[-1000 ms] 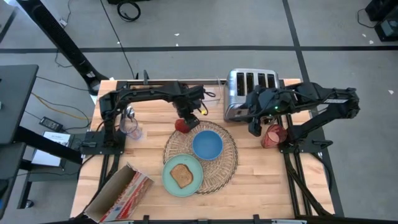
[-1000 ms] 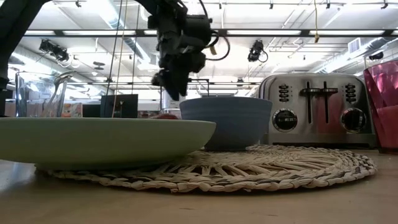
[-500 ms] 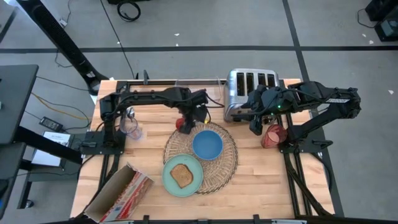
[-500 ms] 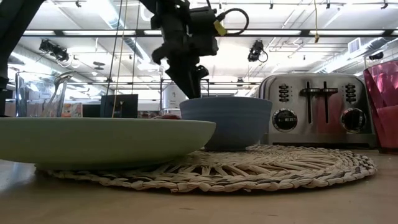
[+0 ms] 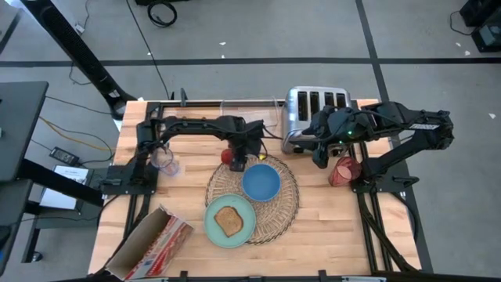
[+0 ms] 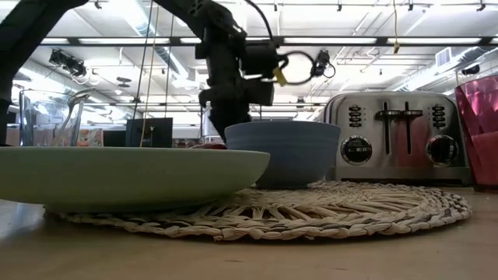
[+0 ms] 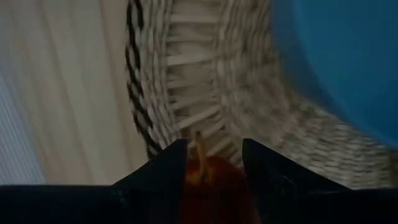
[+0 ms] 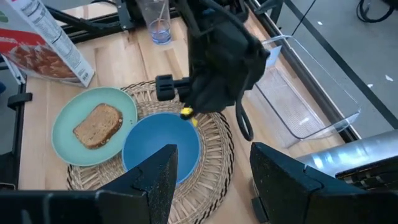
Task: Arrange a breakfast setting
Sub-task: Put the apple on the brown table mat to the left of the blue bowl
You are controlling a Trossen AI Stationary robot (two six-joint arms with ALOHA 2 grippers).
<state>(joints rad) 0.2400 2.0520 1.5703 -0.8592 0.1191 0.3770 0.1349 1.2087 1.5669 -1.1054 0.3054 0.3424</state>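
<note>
The red apple (image 5: 226, 156) rests on the table at the far left edge of the round woven placemat (image 5: 282, 213). My left gripper (image 5: 237, 159) points down over it, open. Its two fingers stand on either side of the apple (image 7: 211, 183). On the placemat sit the blue bowl (image 5: 261, 182) and the mint-green plate (image 5: 211, 227), which carries the toast slice (image 5: 228, 222). The pink cup (image 5: 342, 171) stands at the right. My right gripper (image 8: 214, 186) hangs open and high between the toaster and the cup, with nothing between its fingers. My left gripper comes at the apple from above, fingers pointing down, one on each side of the apple's upper part (image 7: 208, 171) with its stem between them. The apple sits on the table. Whether the fingers (image 7: 165, 168) touch it, I cannot tell.
A chrome toaster (image 5: 313, 113) stands at the far right, a clear bin (image 8: 298, 106) along the far edge. A clear glass (image 5: 164, 160) stands at the left and a cereal box (image 5: 153, 243) lies at the near left corner. Bare wood lies near right.
My left gripper has come down over the apple and rolled about the line it points along. Its fingers now straddle the apple. The apple has stayed where it was.
</note>
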